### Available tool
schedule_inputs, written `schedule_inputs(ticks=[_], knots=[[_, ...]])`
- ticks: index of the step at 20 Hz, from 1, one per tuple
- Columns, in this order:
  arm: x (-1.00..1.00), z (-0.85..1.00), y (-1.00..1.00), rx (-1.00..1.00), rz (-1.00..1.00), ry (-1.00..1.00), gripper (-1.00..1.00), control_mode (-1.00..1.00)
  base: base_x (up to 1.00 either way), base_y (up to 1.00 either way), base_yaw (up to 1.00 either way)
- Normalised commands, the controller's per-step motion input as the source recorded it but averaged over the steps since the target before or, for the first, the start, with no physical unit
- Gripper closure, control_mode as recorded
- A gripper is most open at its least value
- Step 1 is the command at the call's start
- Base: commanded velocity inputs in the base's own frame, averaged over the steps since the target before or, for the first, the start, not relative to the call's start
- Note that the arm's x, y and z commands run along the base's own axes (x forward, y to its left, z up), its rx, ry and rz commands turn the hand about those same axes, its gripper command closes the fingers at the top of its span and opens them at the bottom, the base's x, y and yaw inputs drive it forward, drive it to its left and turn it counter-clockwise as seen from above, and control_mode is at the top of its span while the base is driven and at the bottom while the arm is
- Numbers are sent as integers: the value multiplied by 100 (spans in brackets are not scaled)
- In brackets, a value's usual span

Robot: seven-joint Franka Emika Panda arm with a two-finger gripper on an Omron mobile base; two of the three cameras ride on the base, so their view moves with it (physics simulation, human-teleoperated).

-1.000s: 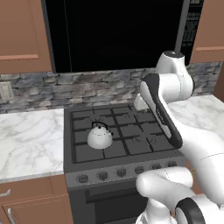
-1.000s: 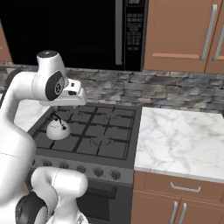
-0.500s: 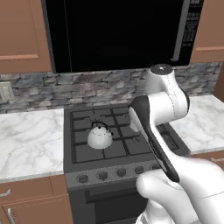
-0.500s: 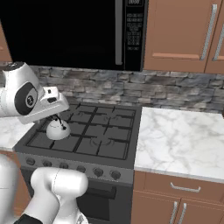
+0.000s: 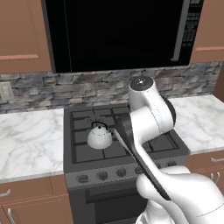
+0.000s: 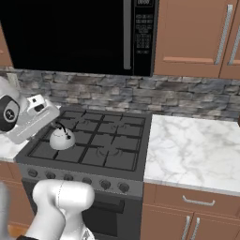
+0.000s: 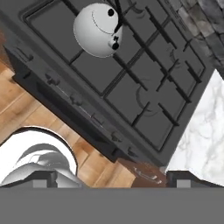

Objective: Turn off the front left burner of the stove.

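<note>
- I see the arm now swung further left across the stove in the left base view; a second ago it stood over the right-hand burners.
- In the right base view, the arm's upper joint now sits at the frame's left edge, lower than before.
- The kettle is still in full view there.

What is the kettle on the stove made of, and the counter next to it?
The kettle looks like smooth pale metal or enamel: glossy, rounded, with a thin black handle. The counter looks like polished marble: white with grey veins. Since everything here is rendered, that is only how they look.
</note>
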Motion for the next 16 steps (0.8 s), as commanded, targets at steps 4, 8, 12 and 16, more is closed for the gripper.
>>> schedule_inputs(ticks=[4, 8, 12, 16], knots=[[-7, -8, 29, -19, 5, 3, -100, -100, 0, 0, 0], [-22, -22, 6, -15, 8, 1, -100, -100, 0, 0, 0], [-21, -40, 22, -21, 8, 0, -100, -100, 0, 0, 0], [-12, -58, 33, -22, 8, -1, -100, -100, 0, 0, 0]])
